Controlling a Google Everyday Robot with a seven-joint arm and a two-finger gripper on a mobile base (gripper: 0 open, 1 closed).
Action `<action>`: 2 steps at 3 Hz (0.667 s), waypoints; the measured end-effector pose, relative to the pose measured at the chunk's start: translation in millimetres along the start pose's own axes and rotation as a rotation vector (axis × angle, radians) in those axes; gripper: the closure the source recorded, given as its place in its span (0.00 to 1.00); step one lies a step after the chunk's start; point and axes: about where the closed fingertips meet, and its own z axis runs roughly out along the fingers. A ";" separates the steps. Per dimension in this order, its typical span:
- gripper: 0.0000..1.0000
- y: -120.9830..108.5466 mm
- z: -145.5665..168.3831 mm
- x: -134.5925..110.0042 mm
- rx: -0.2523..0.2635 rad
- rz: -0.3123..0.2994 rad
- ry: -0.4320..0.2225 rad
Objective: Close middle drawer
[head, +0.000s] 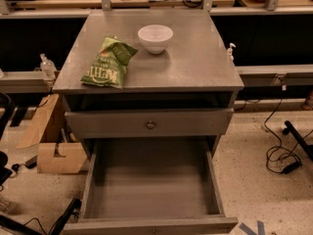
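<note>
The middle drawer (150, 187) of the grey cabinet is pulled far out toward me. It is a wide, deep, empty box, and its low front panel (146, 226) lies at the bottom edge of the camera view. Above it the taller-fronted drawer with a brassy knob (150, 124) stands out a little from the cabinet. My gripper is out of view; no part of the arm shows.
On the cabinet top (195, 67) lie a green chip bag (108, 62) and a white bowl (155, 37). Cardboard boxes (53, 146) stand on the floor at the left. Black cables (279, 155) lie on the floor at the right. A workbench runs behind the cabinet.
</note>
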 end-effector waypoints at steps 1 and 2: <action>1.00 4.6 53.7 19.8 -0.032 0.036 -0.087; 1.00 7.6 89.9 29.2 -0.048 0.062 -0.160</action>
